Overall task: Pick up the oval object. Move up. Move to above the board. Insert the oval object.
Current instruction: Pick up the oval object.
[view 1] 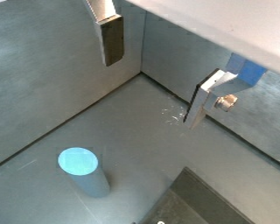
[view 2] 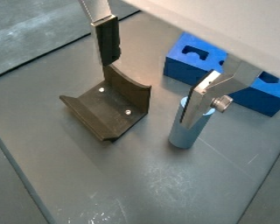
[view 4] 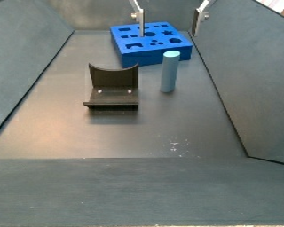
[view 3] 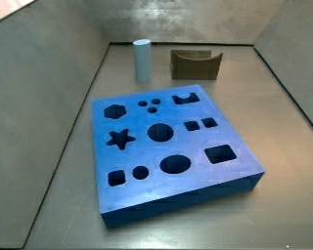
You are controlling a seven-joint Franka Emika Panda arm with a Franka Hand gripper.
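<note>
The oval object (view 4: 169, 71) is a pale light-blue peg standing upright on the grey floor, just in front of the board (view 4: 138, 55), a thick blue slab with several dark shaped holes. Both side views show it, near the board's edge (view 3: 141, 61). My gripper (view 4: 169, 11) hangs high above the peg, open, with nothing between its silver fingers (view 2: 205, 96). In a wrist view the peg (view 2: 185, 124) stands partly behind one finger; in a wrist view its rounded top (view 1: 80, 163) lies well off to the side of the gripper (view 1: 160, 70).
The dark fixture (view 2: 108, 107), with a curved wall and screws in its base plate, stands on the floor beside the peg (view 4: 111, 87). Grey walls enclose the floor (view 3: 67, 117) on the sides. The board (view 3: 199, 186) fills much of one end.
</note>
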